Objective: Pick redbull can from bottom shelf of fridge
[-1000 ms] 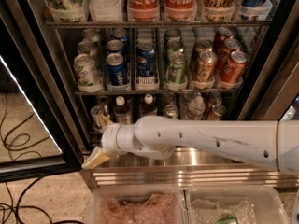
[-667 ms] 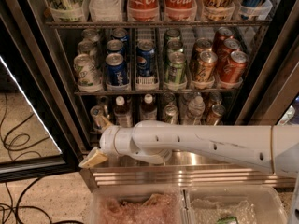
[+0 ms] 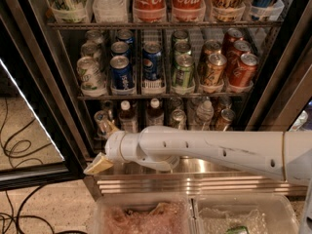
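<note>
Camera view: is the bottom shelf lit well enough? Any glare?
Camera view: bottom shelf is dim, darker than the middle rack; redbull can shows just a pale glint; the tool, low at the shelf's left end beside that can, is brightly lit; a white strip glares along the door edge.

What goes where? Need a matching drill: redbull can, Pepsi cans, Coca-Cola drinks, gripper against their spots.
1 redbull can
2 Pepsi cans
3 Coca-Cola drinks
4 gripper

A top rack
B just in front of the bottom shelf, left end
C on the bottom shelf, left end
D middle rack

Pairs: 1-C, 2-D, 3-A, 4-B
</note>
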{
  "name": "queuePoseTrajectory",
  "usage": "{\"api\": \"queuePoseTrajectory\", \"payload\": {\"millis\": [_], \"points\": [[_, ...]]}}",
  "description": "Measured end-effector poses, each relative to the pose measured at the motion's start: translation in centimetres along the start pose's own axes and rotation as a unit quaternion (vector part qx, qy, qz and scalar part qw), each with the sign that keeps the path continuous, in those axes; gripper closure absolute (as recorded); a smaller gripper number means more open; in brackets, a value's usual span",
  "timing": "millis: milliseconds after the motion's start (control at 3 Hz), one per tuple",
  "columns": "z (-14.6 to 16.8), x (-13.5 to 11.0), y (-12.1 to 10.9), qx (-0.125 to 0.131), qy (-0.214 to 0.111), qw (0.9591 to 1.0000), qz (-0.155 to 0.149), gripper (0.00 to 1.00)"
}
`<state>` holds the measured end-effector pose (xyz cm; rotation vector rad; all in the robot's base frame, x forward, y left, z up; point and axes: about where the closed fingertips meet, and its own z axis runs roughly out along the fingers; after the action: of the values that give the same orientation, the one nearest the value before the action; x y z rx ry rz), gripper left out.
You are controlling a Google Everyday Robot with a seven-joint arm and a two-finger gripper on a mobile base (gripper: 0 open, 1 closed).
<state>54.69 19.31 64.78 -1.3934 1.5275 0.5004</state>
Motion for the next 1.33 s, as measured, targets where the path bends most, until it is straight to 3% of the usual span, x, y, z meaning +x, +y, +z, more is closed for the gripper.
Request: {"api": "queuePoseTrajectory", "payload": {"millis": [333,667,1333], "points": [[-0.1,1.4,-1.4,0.013,0.010,0.9998,0.010,0.00],[-0.1,1.4,-1.4,0.013,0.010,0.9998,0.010,0.00],[1.1,0.9,-0.7,0.056,-0.022,0.9978,0.028,0.00]]}}
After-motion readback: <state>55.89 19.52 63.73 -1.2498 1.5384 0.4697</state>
